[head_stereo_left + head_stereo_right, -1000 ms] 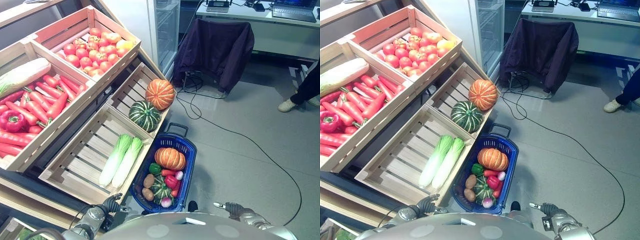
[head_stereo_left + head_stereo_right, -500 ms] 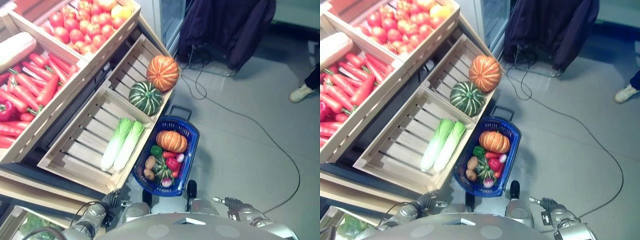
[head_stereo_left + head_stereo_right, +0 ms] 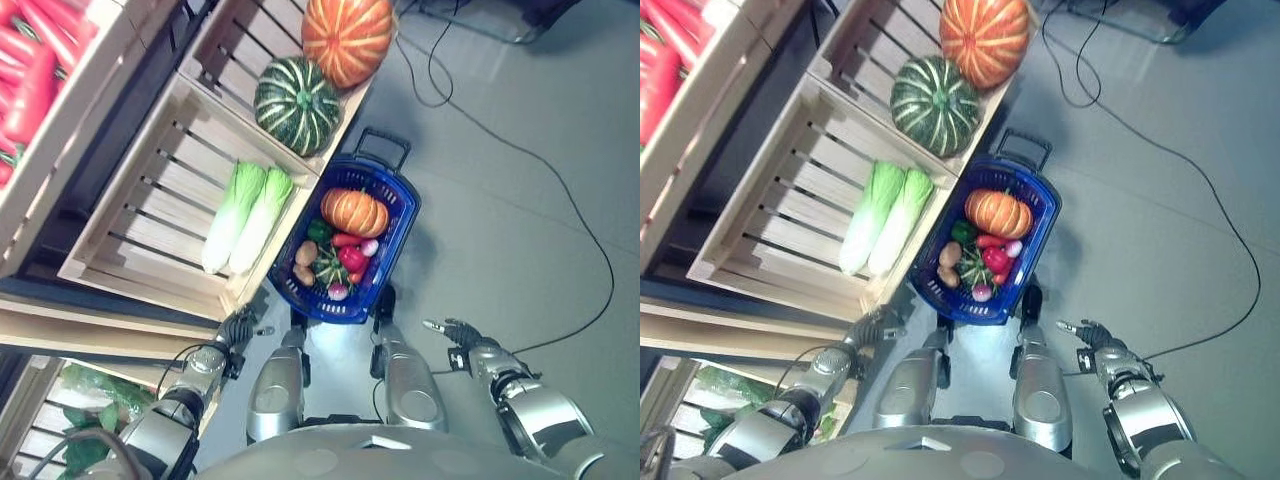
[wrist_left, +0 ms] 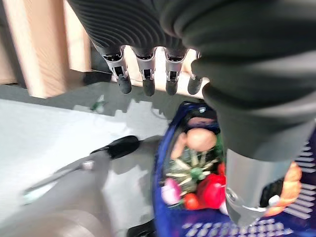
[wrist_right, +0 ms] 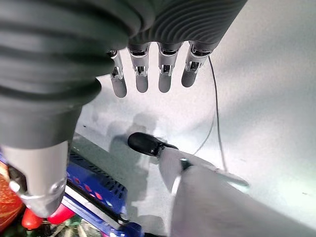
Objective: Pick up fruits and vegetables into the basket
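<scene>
The blue basket (image 3: pixel 397 236) sits on the grey floor (image 3: pixel 520 230), against the corner of the crate (image 3: pixel 130 215) with two cabbages (image 3: pixel 245 218). An orange pumpkin (image 3: pixel 353 212) and small vegetables (image 3: pixel 335 264) lie inside. The left hand (image 4: pixel 148 74) and right hand (image 5: pixel 153 74) hang with straight fingers, holding nothing.

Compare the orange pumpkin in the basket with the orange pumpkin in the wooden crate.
The basket pumpkin lies in the blue basket on the floor, crowded by other produce; the crate pumpkin sits in a wooden crate beside a green striped squash. The basket pumpkin looks smaller. Both are orange and ribbed, and neither is held.
</scene>
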`<state>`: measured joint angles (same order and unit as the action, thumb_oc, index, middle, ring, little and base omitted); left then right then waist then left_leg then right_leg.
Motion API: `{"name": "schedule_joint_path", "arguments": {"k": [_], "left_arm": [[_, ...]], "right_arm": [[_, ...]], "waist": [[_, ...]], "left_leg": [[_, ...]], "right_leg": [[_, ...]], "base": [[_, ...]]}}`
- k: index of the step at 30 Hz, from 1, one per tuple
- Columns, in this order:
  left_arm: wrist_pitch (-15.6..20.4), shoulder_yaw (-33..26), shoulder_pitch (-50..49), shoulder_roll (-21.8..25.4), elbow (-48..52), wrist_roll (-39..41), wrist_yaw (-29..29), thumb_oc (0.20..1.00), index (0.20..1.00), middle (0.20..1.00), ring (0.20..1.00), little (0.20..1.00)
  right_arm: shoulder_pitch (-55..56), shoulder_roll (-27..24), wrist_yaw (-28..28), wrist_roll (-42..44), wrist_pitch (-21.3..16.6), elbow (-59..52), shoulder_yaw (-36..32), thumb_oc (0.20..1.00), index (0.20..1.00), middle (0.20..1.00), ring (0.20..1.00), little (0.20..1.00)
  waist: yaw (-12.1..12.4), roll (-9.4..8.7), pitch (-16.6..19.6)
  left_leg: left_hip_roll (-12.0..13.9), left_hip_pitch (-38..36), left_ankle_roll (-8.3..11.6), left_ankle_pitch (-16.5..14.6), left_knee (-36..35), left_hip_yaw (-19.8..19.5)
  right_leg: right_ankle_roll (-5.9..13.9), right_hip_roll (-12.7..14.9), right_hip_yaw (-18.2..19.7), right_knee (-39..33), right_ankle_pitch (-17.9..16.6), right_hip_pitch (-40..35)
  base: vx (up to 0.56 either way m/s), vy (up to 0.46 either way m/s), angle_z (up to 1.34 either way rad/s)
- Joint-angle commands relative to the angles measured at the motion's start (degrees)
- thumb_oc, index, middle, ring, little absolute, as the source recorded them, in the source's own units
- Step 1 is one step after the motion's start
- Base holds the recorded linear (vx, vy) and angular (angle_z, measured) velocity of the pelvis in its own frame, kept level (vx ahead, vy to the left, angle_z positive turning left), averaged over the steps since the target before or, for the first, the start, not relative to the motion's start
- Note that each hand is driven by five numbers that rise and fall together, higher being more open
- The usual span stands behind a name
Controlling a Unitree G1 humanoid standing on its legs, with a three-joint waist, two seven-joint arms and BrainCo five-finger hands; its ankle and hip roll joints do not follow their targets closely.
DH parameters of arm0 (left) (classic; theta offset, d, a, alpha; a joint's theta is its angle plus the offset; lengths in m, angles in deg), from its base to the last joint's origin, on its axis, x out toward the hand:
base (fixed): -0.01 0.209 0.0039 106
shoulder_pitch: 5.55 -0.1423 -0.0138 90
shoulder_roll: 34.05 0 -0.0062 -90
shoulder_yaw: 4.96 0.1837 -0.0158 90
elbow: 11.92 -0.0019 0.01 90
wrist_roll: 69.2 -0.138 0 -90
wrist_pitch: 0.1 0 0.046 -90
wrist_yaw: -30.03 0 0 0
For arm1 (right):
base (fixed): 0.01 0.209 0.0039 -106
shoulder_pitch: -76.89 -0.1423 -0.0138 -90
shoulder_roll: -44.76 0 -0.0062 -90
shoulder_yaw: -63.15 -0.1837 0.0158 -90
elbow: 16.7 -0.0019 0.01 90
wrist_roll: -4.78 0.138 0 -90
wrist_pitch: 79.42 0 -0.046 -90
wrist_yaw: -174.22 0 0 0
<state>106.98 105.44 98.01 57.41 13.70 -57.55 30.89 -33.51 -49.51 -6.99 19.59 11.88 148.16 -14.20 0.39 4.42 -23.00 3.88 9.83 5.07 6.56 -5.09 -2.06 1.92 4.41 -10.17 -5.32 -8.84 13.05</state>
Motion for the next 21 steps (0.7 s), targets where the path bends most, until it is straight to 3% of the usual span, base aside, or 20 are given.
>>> {"name": "schedule_joint_path", "arguments": {"k": [1, 6, 11, 16, 21], "left_arm": [[4.8, 0.8, 4.2, 3.1, 1.7, 4.9, 3.0, 1.000, 1.000, 1.000, 1.000, 1.000], [9.2, -0.6, 7.1, 4.8, 7.1, 9.1, 4.7, 1.000, 1.000, 1.000, 1.000, 1.000], [12.7, -1.6, 10.8, 8.1, 17.2, 10.7, 10.5, 1.000, 1.000, 1.000, 1.000, 1.000], [13.4, -3.3, 14.2, 10.2, 22.6, 8.1, 17.1, 1.000, 1.000, 1.000, 1.000, 1.000], [12.0, -6.8, 17.5, 11.8, 25.3, -1.2, 29.4, 1.000, 1.000, 1.000, 1.000, 1.000]], "right_arm": [[-0.7, -0.9, -1.7, 3.9, 0.9, -0.3, 3.4, 1.000, 1.000, 1.000, 1.000, 1.000], [-1.7, -2.3, -1.9, 5.1, 0.6, 0.2, 2.3, 1.000, 1.000, 1.000, 1.000, 1.000], [-2.5, -3.6, -2.5, 7.0, 0.2, 0.1, 1.0, 1.000, 1.000, 1.000, 1.000, 1.000], [-2.5, -3.7, -3.1, 8.3, -0.1, -0.6, 0.4, 1.000, 1.000, 1.000, 1.000, 1.000], [-3.0, -3.2, -3.4, 8.8, 0.0, -1.3, 0.4, 1.000, 1.000, 1.000, 1.000, 1.000]], "waist": [[0.5, -2.35, -1.5], [0.8, -1.88, -3.8], [0.8, -1.76, -6.6], [0.8, -2.08, -6.8], [0.5, -2.64, -6.8]], "left_leg": [[-2.9, 3.9, -1.77, -2.2, 0.1, -0.3], [-3.2, 5.4, -2.02, -2.1, 1.3, -0.6], [-4.6, 11.4, -2.49, -4.0, 10.1, -0.5], [-5.5, 17.2, -2.87, -5.6, 17.1, -0.2], [-6.0, 21.5, -3.37, -6.9, 21.0, 0.3]], "right_leg": [[3.44, 1.3, 3.2, 3.0, 5.0, 0.4], [2.76, 1.1, 3.4, 6.4, 6.3, 2.8], [2.29, 1.2, 4.2, 13.0, 7.6, 7.7], [2.18, 1.4, 4.3, 19.7, 9.0, 13.5], [2.11, 1.3, 5.5, 22.8, 9.5, 18.1]], "base": [[-0.07, -0.001, -0.02], [-0.07, -0.006, 0.01], [-0.10, -0.015, 0.13], [-0.07, -0.022, 0.11], [-0.04, -0.022, 0.03]]}}
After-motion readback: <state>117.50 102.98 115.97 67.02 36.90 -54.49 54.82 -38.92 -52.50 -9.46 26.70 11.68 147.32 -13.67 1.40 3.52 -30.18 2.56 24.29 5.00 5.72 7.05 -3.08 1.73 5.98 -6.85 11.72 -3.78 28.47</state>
